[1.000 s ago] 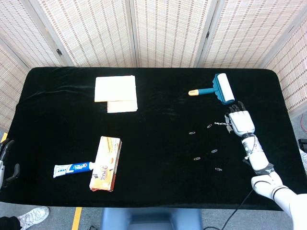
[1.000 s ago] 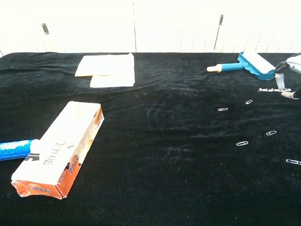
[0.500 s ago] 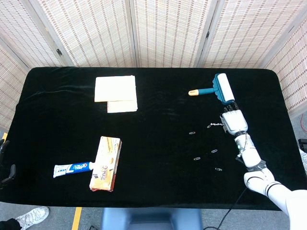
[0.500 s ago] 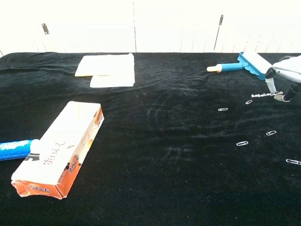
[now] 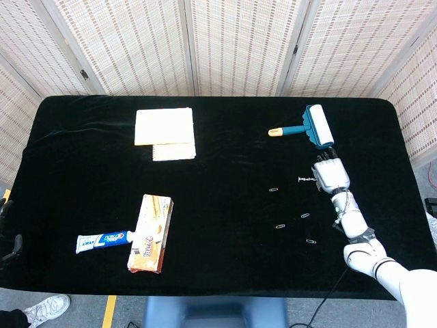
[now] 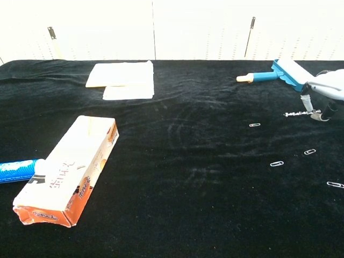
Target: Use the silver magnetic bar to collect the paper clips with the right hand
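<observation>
At right of centre in the head view, my right hand (image 5: 330, 175) pinches the silver magnetic bar (image 6: 297, 114), which now points left after travelling leftward over the last second; one paper clip that lay at its tip has vanished, presumably caught. Four paper clips (image 5: 274, 188) remain on the black table (image 5: 218, 205) below and left of it. My left hand is partly visible at the far left edge.

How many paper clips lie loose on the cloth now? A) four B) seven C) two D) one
A: four clips lie loose on the cloth, at and, while the right hand holds the bar above them.
</observation>
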